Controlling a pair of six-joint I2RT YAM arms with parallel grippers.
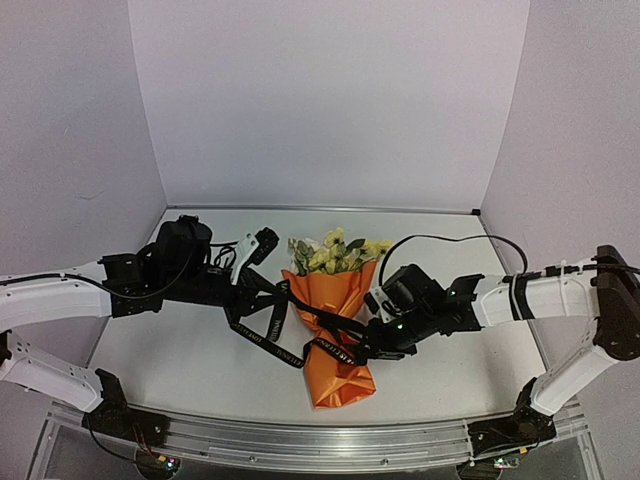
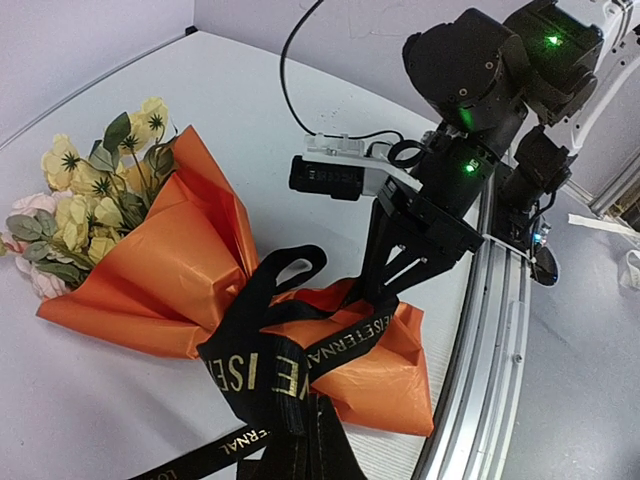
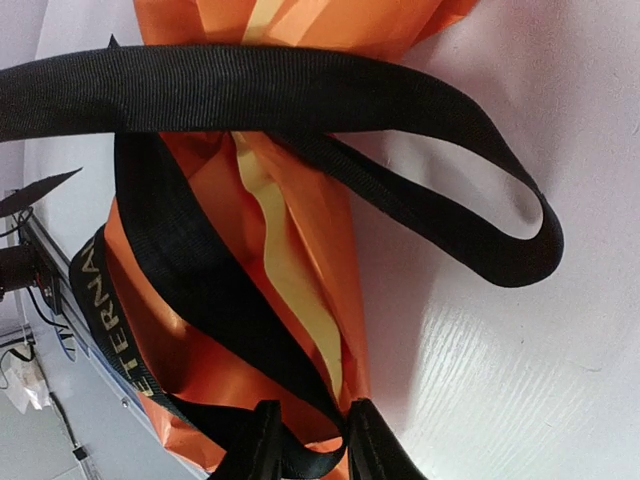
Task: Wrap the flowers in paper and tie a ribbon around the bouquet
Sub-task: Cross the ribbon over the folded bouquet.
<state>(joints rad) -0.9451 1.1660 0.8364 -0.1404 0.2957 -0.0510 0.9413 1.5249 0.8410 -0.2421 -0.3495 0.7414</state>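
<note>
The bouquet lies in the middle of the table, its orange paper wrapped in a cone around the yellow-cream flowers at the far end. A black lettered ribbon loops around the cone's narrow waist. To the left of the waist, my left gripper is shut on the ribbon, whose bands run into its jaws. At the cone's right side, my right gripper has its jaws a narrow gap apart, with a ribbon fold and a paper edge between them.
A metal rail runs along the table's near edge, close to the cone's tip. Grey walls enclose the white table on three sides. The right arm and its cable fill the upper right of the left wrist view.
</note>
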